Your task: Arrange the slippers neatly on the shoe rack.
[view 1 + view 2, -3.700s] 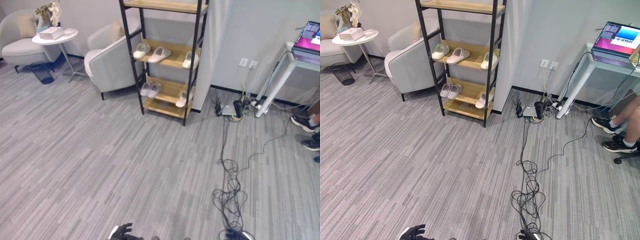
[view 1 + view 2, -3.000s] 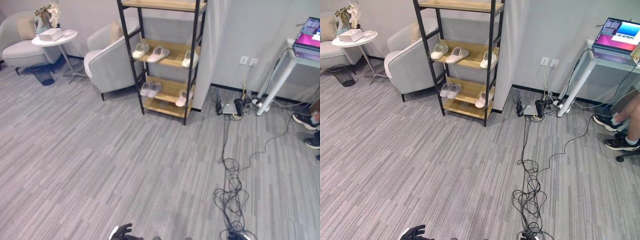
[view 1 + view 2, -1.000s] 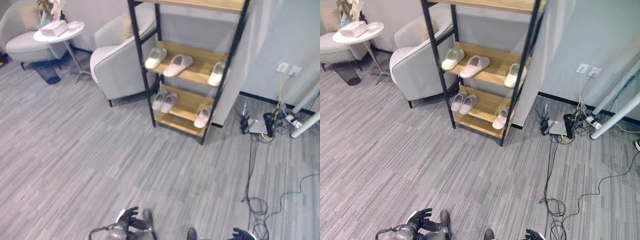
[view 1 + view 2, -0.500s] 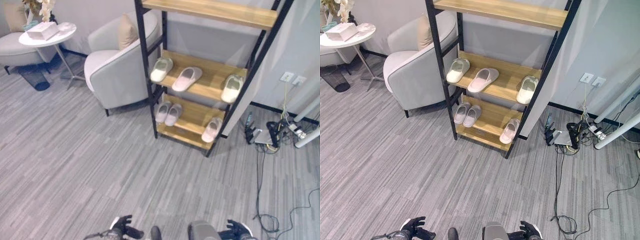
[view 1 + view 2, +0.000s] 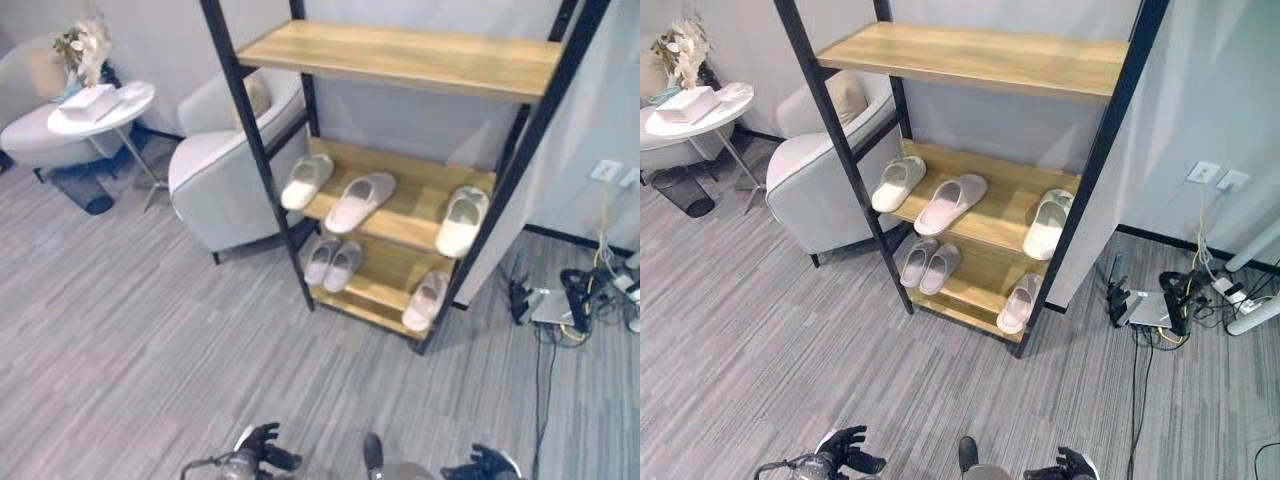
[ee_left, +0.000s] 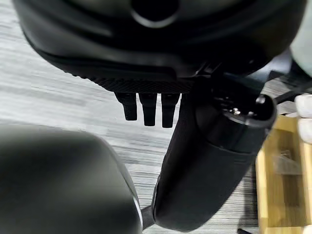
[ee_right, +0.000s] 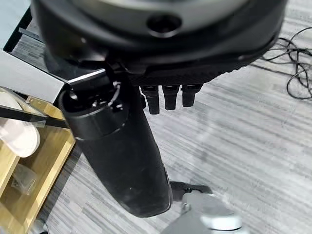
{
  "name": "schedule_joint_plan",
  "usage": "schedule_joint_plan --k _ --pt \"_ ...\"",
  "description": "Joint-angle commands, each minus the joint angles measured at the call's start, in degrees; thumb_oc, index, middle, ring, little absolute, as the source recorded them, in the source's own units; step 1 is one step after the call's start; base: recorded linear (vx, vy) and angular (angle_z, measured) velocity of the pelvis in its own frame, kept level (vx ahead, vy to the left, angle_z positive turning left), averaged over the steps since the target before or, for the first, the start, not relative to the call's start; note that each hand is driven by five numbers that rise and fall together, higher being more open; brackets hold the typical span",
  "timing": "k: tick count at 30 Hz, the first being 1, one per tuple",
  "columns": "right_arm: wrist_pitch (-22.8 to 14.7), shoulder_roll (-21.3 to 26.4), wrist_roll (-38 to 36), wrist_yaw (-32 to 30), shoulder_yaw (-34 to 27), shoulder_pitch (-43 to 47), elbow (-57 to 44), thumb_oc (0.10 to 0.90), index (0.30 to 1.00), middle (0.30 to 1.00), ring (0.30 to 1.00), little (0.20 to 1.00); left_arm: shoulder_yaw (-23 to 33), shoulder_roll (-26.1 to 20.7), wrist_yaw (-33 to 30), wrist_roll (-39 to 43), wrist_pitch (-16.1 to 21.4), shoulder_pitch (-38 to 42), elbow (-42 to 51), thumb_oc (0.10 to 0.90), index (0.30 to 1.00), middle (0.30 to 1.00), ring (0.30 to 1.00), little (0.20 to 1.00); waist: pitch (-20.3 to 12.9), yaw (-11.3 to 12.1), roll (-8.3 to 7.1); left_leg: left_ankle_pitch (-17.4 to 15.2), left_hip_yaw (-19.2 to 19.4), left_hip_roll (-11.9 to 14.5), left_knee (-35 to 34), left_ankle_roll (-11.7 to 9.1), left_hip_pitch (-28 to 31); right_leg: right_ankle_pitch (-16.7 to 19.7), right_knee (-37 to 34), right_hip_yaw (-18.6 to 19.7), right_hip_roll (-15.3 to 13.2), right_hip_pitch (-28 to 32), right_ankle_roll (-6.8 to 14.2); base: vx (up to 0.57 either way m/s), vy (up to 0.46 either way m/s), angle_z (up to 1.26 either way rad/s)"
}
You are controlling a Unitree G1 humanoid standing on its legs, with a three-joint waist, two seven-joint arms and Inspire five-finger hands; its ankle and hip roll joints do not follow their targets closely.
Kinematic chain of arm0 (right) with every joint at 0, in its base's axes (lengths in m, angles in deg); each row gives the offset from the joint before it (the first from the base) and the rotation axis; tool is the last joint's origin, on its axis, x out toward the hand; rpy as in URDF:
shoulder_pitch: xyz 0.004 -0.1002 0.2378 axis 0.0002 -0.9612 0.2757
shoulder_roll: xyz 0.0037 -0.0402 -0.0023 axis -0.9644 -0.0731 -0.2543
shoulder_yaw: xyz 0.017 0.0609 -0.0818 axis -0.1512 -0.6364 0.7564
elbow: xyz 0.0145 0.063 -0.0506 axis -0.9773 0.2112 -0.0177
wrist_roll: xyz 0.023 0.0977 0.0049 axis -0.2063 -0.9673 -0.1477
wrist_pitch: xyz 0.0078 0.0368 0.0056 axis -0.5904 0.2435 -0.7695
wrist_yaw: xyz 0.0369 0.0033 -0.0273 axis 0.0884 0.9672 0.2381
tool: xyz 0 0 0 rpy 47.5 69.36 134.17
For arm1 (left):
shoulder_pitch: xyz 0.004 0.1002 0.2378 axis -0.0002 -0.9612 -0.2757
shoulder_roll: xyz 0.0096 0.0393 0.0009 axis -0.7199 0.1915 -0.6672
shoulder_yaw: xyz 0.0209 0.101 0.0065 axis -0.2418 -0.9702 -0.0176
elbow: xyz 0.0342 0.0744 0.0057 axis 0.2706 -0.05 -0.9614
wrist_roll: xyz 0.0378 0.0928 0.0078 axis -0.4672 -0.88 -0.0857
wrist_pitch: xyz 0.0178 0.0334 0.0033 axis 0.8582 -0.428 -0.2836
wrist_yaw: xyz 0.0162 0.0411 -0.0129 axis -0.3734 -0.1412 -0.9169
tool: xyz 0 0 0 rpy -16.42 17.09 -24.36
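Over floor (image 5: 760,340), relaxed empty fingers (image 6: 146,108).

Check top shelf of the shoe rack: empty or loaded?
Empty. The top shelf shows bare wood; the slippers sit on the shelves below.

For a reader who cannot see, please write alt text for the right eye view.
A black-framed shoe rack with wooden shelves holds six pale slippers, three on each of two lower shelves. Beside it stands a grey armchair; both dark hands hang empty high above the grey floor.
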Motion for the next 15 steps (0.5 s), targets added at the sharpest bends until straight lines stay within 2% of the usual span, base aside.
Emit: schedule_joint_plan --k 1,3,5,8,11,14,15 --pt "-1.65 1.55 -1.39 -0.83 1.22 -1.30 -0.87 0.800 0.900 0.900 0.900 0.900 -1.09 -1.76 -0.89 -0.13 0.77 -1.14 0.43 0.800 0.900 0.900 0.900 0.900 1.42 1.23 -0.15 3.32 -1.45 -0.68 -5.81 3.07 -3.23 -9.95 5.73 1.05 -0.48 3.12 8.68 0.40 0.105 -0.41" --pt "-1.82 1.57 -1.39 -1.17 1.35 -1.24 -0.80 0.800 0.900 0.900 0.900 0.900 -1.17 -1.77 -1.24 0.23 0.96 -1.22 0.21 0.800 0.900 0.900 0.900 0.900 1.82 2.52 0.45 7.62 -5.26 0.12 -10.37 2.30 -5.36 -11.32 5.53 2.94 0.99 5.13 8.46 0.34 0.079 -0.37" --pt "-1.79 1.52 -1.63 -1.28 1.28 -1.24 -0.73 0.800 0.900 0.900 0.900 0.900 -1.16 -1.87 -1.28 0.75 0.94 -1.10 0.08 0.800 0.900 0.900 0.900 0.900 2.28 3.21 0.27 9.20 -6.88 -0.18 -11.43 1.93 -6.61 -12.53 6.01 4.18 1.44 6.88 8.22 0.28 0.071 -0.61" --pt "-1.69 0.98 -1.11 -1.02 1.19 -1.84 -0.20 0.800 0.900 0.900 0.900 0.900 -0.71 -2.00 -0.95 0.12 0.59 -1.35 -0.36 0.800 0.900 0.900 0.900 0.900 0.98 3.22 -0.12 8.16 -5.68 -0.73 -12.29 2.60 -5.03 -13.85 6.85 5.18 1.01 8.02 8.64 0.26 0.127 -0.58" --pt "-1.37 0.36 -0.91 -0.29 1.22 -1.53 0.04 0.800 0.900 0.900 0.900 0.900 -0.83 -2.28 -0.68 -0.59 0.51 -1.19 -0.28 0.800 0.900 0.900 0.900 0.900 -0.10 3.52 -0.70 6.37 -4.03 -1.90 -11.66 3.86 -4.39 -13.93 10.22 6.05 -0.55 7.32 10.01 0.20 0.138 -0.62" --pt "-1.39 0.10 -0.64 0.21 1.89 0.39 -0.91 0.800 0.900 0.900 0.900 0.900 -0.89 -3.06 -0.78 0.01 0.58 -0.37 1.01 0.800 0.900 0.900 0.900 0.900 0.47 3.49 -0.42 4.40 -2.43 -2.24 -11.67 5.49 -2.95 -10.99 18.89 5.96 -1.57 1.07 12.81 0.11 0.093 -0.61" --pt "-1.55 0.02 -0.48 0.13 2.06 0.93 -1.30 0.800 0.900 0.900 0.900 0.900 -0.79 -3.29 -0.98 0.54 0.73 -0.06 1.47 0.800 0.900 0.900 0.900 0.900 0.78 3.62 -0.14 3.66 -1.82 -2.25 -11.98 5.95 -2.13 -9.79 21.03 4.60 -2.14 -1.23 13.65 0.04 0.050 -0.81"
